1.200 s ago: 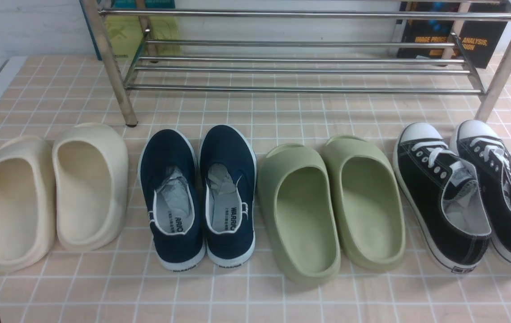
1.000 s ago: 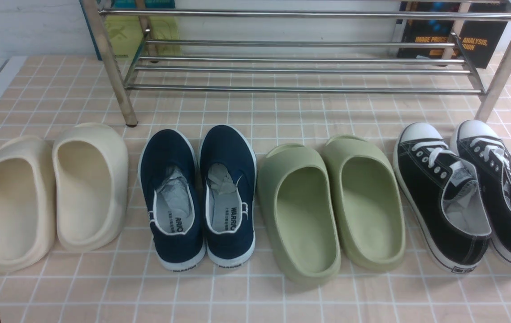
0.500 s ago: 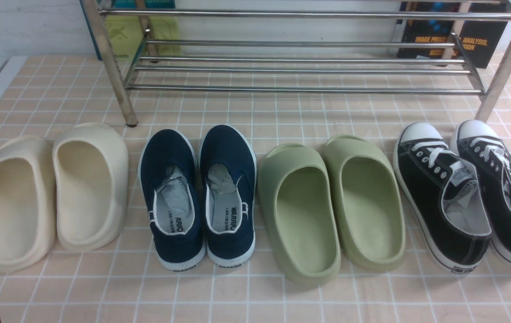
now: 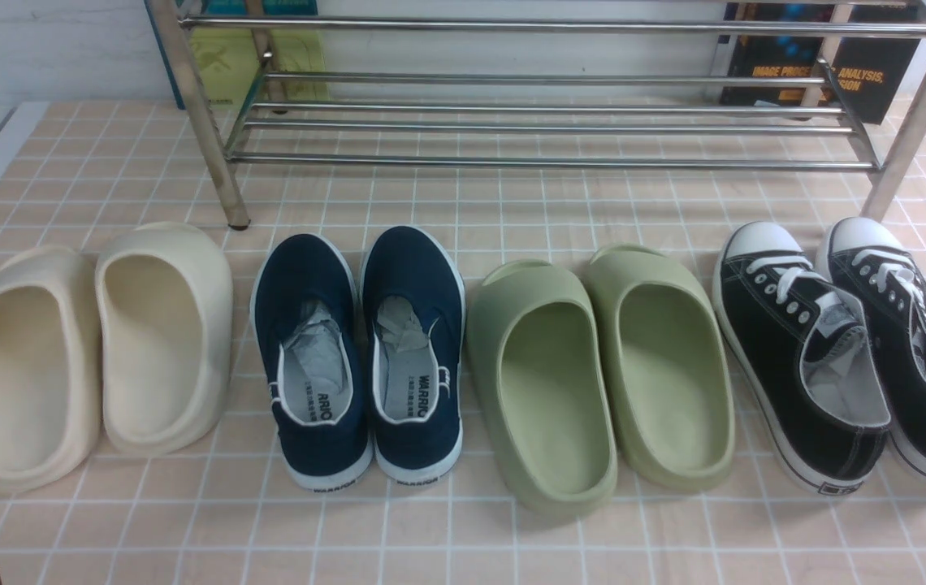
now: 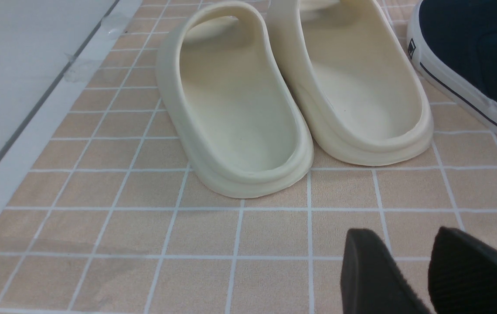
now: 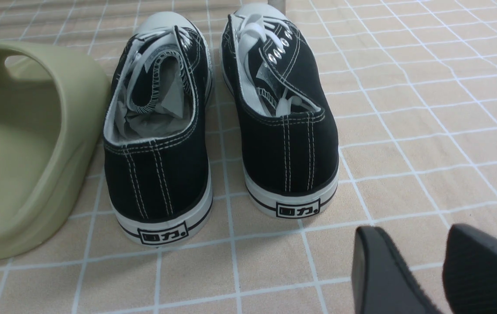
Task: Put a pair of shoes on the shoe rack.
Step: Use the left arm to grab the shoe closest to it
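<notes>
one peach checked surface (image 4: 463,528) beneath shoe rack (image 4: 544,161)

Left gripper (image 5: 405,244): two matte black fingers (image 5: 375,279), broad, tapering to rounded tips.
Left finger surfaces: one face smooth, the other finely grained with a slightly fuzzy edge.
Right gripper (image 6: 412,240): a matching black pair of fingers (image 6: 484,274).
Right finger surfaces: fine ribbing on the wider one, a thin raised rim on the other.
</notes>
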Controlling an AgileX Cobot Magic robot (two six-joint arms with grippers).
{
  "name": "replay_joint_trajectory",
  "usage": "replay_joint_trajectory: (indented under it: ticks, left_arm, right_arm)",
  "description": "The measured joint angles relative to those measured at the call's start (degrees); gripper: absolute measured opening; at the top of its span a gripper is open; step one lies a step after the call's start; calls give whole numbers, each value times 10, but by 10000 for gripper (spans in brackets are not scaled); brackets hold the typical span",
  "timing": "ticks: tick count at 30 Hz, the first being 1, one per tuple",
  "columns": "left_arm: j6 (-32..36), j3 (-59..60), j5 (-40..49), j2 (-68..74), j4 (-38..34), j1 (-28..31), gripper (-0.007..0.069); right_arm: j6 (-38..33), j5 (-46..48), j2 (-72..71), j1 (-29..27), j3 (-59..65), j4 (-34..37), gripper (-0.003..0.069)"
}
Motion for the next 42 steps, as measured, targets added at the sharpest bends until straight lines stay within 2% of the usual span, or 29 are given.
replay_joint_trajectory:
  ticks: [15, 22, 27, 28, 29, 32, 33, 34, 36, 38, 42]
  left_arm:
    - [0, 0, 1, 0, 21, 0, 240]
    - [0, 1, -5, 0, -44, 0, 240]
    - [-2, 1, -15, 0, -132, 0, 240]
    - [-19, 1, -22, 0, -182, 0, 240]
    - [-32, 1, -26, 0, -201, 0, 240]
    - [-109, 1, -44, 0, -364, 0, 240]
    - [-114, 1, -46, 0, -375, 0, 240]
    - [-143, 1, -58, 0, -444, 0, 240]
    - [-155, 1, -75, 0, -495, 0, 240]
    - [-154, 1, -88, 0, -521, 0, 240]
    - [-152, 1, -90, 0, -528, 0, 240]
  right_arm:
    - [0, 0, 0, 0, 0, 0, 237]
    - [0, 0, 0, 0, 0, 0, 237]
    - [0, 0, 0, 0, 0, 0, 237]
    - [0, 0, 0, 0, 0, 0, 237]
    - [0, 0, 0, 0, 0, 0, 237]
    - [0, 0, 0, 0, 0, 0, 237]
    - [0, 0, 0, 0, 0, 0, 237]
    - [0, 0, 0, 0, 0, 0, 237]
    - [0, 0, 0, 0, 0, 0, 237]
    - [0, 0, 0, 0, 0, 0, 237]
    - [0, 0, 0, 0, 0, 0, 237]
